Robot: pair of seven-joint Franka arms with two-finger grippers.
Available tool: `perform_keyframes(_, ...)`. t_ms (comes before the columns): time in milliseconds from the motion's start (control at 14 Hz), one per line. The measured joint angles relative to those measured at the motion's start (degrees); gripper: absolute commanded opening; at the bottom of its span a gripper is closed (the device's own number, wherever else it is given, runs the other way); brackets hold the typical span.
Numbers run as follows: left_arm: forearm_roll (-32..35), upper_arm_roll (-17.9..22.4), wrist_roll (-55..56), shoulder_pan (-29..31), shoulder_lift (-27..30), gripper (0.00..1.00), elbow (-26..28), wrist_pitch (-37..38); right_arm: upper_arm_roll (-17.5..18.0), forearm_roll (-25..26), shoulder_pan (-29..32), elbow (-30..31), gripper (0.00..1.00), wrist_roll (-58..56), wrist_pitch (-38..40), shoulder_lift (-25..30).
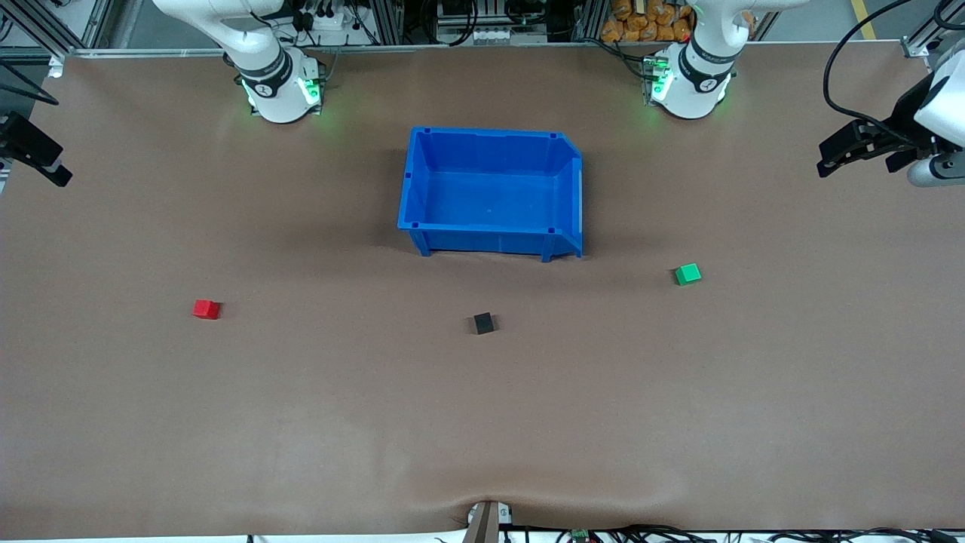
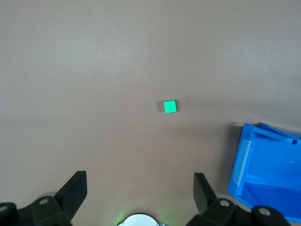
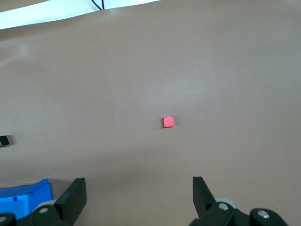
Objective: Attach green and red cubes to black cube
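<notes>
The black cube (image 1: 483,323) sits on the brown table, nearer to the front camera than the blue bin; its edge shows in the right wrist view (image 3: 3,140). The green cube (image 1: 687,274) lies toward the left arm's end and shows in the left wrist view (image 2: 170,107). The red cube (image 1: 206,308) lies toward the right arm's end and shows in the right wrist view (image 3: 168,122). All three are apart. My left gripper (image 1: 852,148) (image 2: 139,181) is open and empty, high over the left arm's end. My right gripper (image 1: 45,162) (image 3: 139,186) is open and empty, high over the right arm's end.
An empty blue bin (image 1: 419,181) stands mid-table between the arm bases; it also shows in the left wrist view (image 2: 268,169) and the right wrist view (image 3: 23,197). Cables and a small fixture (image 1: 486,520) sit at the table edge nearest the front camera.
</notes>
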State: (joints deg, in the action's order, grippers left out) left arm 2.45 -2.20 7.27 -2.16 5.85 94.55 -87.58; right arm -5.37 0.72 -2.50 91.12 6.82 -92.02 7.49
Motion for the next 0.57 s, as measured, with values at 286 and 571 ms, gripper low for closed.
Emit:
perform_keyframes(286,0.0,0.0,0.0,0.0,0.0,1.00,0.0,0.0,0.0,0.0,0.0,0.0,1.00,0.2,0.0,0.0)
perform_keyframes(571,0.0,0.1,0.0,0.0,0.0,1.00,-0.2,-0.1,0.1,0.0,0.0,0.2,1.00,0.1,0.0,-0.9)
